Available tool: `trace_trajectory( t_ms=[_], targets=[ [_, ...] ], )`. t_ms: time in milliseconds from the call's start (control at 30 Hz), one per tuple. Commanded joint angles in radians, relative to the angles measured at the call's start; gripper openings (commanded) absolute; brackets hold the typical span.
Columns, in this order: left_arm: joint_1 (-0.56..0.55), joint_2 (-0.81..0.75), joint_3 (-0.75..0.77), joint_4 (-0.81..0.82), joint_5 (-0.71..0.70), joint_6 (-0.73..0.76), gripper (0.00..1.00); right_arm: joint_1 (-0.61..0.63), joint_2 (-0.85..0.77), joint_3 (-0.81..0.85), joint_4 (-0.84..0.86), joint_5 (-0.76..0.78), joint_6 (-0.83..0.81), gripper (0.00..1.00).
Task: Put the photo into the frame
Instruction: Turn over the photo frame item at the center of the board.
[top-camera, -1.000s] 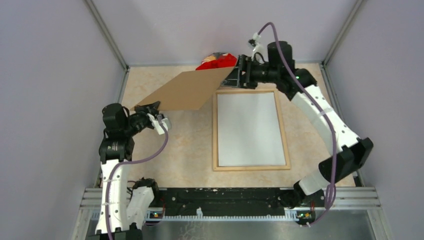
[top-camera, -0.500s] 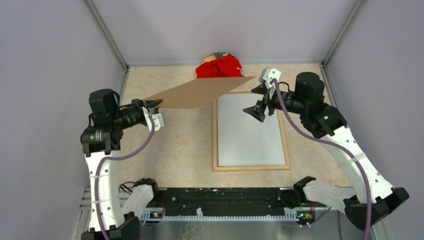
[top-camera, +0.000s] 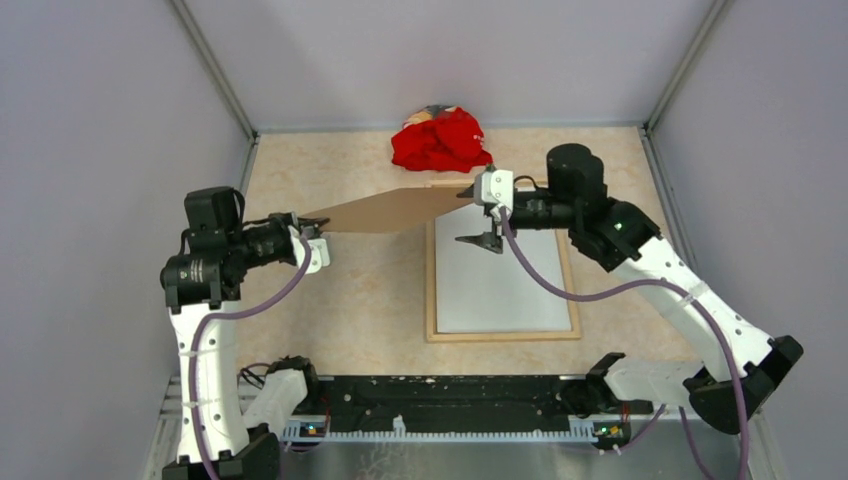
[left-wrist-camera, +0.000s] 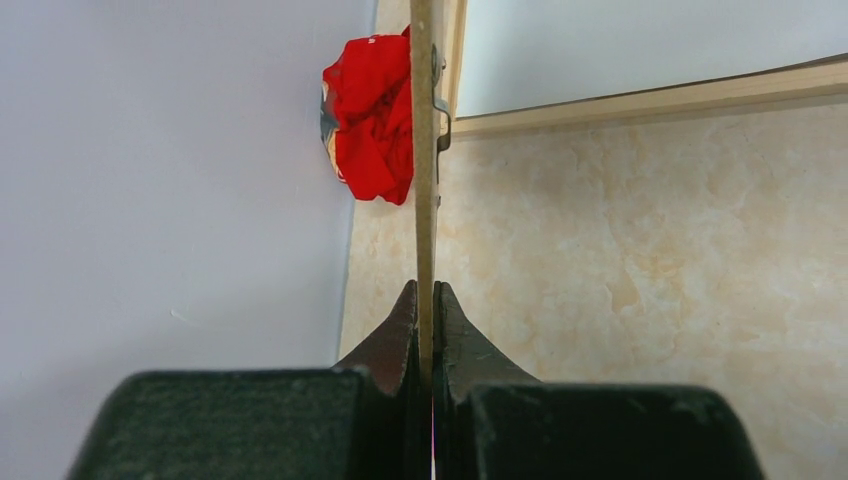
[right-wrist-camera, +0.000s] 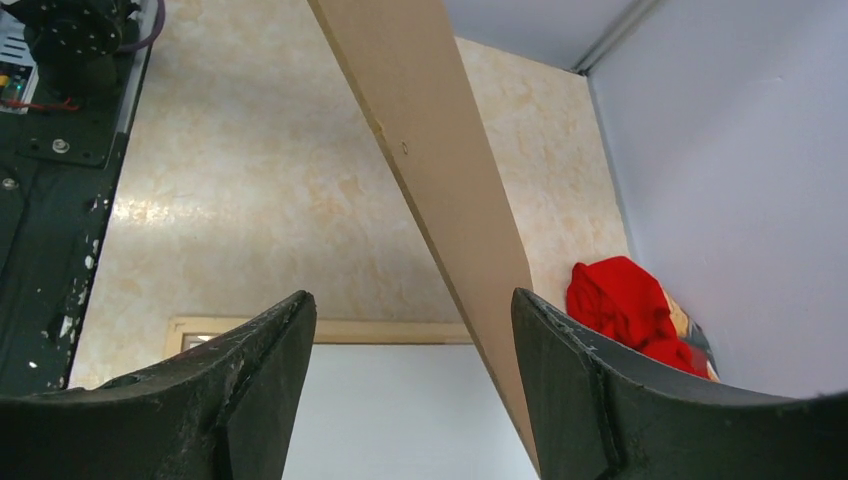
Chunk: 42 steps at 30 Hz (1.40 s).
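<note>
A beige stone-pattern table (top-camera: 370, 300), boxed in by pale grey walls (top-camera: 100, 150), is carrying the frame (top-camera: 500, 335). The frame is lying flat right of centre with a white sheet (top-camera: 495, 270) filling it.

The left gripper (top-camera: 305, 225) is clamping the left corner of the board (top-camera: 390, 210), holding it off the table and almost edge-on to the overhead camera. The right gripper (top-camera: 478, 218) — a second ago at the board's far corner, then drawing clear — is now returning to that end with its jaws spread. The board is passing between the fingers (right-wrist-camera: 250, 390) but is not being pinched (the wrist view shows a gap on one side). The board is tipping further up on edge.

No printed face is showing in any view. The photo is probably the white sheet, lying face down, so closing the back is likely the step in hand. A red cloth (top-camera: 440, 142) is sitting at the far edge.
</note>
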Motion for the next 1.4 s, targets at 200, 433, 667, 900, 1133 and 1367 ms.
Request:
trace_trajectory(
  t_ms=[200, 433, 667, 900, 1133, 1367],
  targets=[
    [-0.003, 0.0, 0.069, 0.016, 0.116, 0.072, 0.0, 0.031, 0.101, 0.056, 0.054, 0.028, -0.095, 0.68],
    [-0.002, -0.001, 0.066, 0.019, 0.104, 0.074, 0.0, 0.063, 0.151, 0.049, 0.09, 0.051, -0.099, 0.41],
    [-0.003, -0.018, 0.026, 0.096, 0.094, 0.032, 0.0, 0.08, 0.134, 0.013, 0.149, 0.1, -0.084, 0.0],
    [-0.003, -0.079, -0.062, 0.416, 0.09, -0.223, 0.61, 0.081, 0.133, 0.013, 0.318, 0.169, 0.12, 0.0],
    [-0.002, -0.075, -0.083, 0.722, 0.006, -0.546, 0.99, 0.069, 0.211, 0.069, 0.444, 0.244, 0.426, 0.0],
    [-0.001, -0.009, -0.017, 0.855, -0.084, -0.788, 0.99, -0.034, 0.277, 0.128, 0.549, 0.243, 0.769, 0.0]
  ],
)
